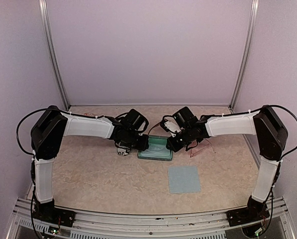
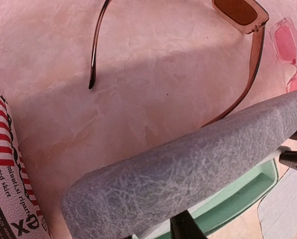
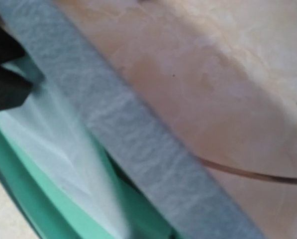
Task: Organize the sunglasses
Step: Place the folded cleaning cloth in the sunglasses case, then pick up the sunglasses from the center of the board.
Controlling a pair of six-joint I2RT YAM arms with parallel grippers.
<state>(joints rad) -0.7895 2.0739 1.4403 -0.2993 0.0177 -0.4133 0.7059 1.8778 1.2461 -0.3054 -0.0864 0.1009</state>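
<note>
Nearest the arm bases, on the near side of both pincers, a blue-grey cloth lies flat on the surface, well apart from the work. Next comes the case, open with its green lining showing. The left pincer and the right pincer meet over it from either side. Its textured grey lid stands tilted up right in front of both wrist cameras. Black fingers show at the lid's edge, but the contact is hidden, so I cannot tell whether either pincer is spread or pinching the lid. A striped pouch sits just beside the left pincer, on its outer side.

Beyond the lid, on the far side of both pincers, the brown sunglasses lie on the surface with both temples unfolded. 1 temple runs out of sight behind the lid. The pink sunglasses lie farther off, toward the right pincer's outer side.

The step in hand looks like getting the case fully open so that 1 pair can go in. To do it well:
- 1 pincer should steady the base while the other carries the lid back far enough that it will not drop shut.
- The lid's far edge should clear the brown temple rather than press on it.
- Each pair is probably best folded first and gripped by the frame, not the lens.
</note>
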